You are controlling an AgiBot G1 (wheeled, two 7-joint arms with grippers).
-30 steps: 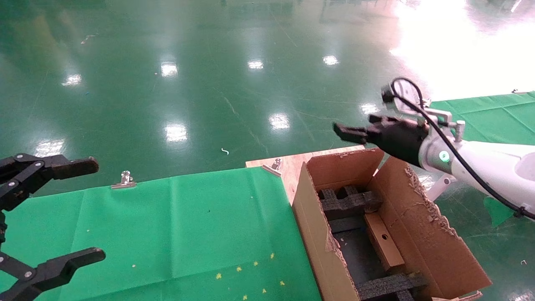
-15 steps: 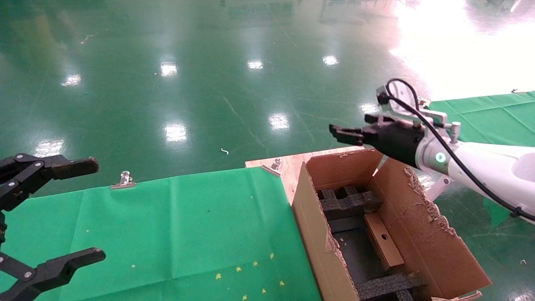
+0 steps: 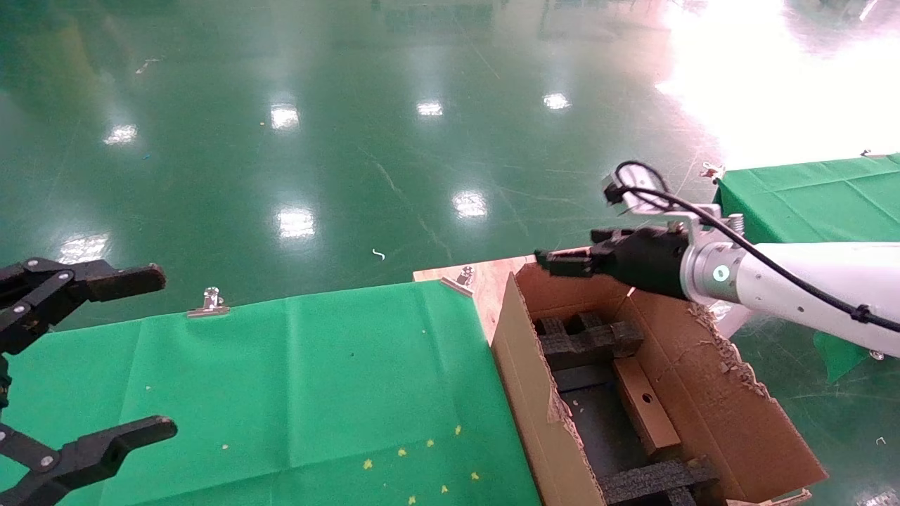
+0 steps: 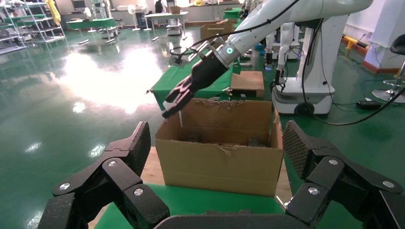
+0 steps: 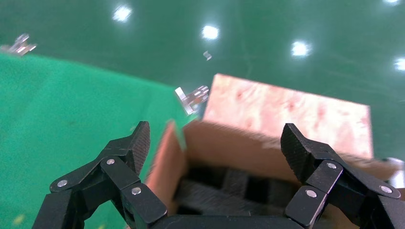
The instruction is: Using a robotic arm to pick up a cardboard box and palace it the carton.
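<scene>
The cardboard box (image 3: 643,407), small and brown with a round hole, lies inside the carton (image 3: 524,372) between black foam inserts (image 3: 587,341). My right gripper (image 3: 560,261), on the white arm with the teal ring (image 3: 718,274), hovers over the carton's far rim. It is open and empty (image 5: 216,136), looking down at the carton wall (image 5: 248,148) and the foam inserts (image 5: 229,191). My left gripper (image 3: 158,350) stands open and parked at the far left over the green cloth. Through the open left gripper (image 4: 216,136), the left wrist view shows the carton (image 4: 219,164) side-on.
A green cloth (image 3: 316,379) covers the table left of the carton, held by metal clips (image 3: 209,302). Bare plywood (image 3: 489,281) shows at the carton's far corner. Another green-covered table (image 3: 808,197) stands at the right. The shiny green floor lies beyond.
My right arm has swung left and lower, bringing its gripper from beyond the carton to just over its far rim. The left arm and the cardboard box have not moved.
</scene>
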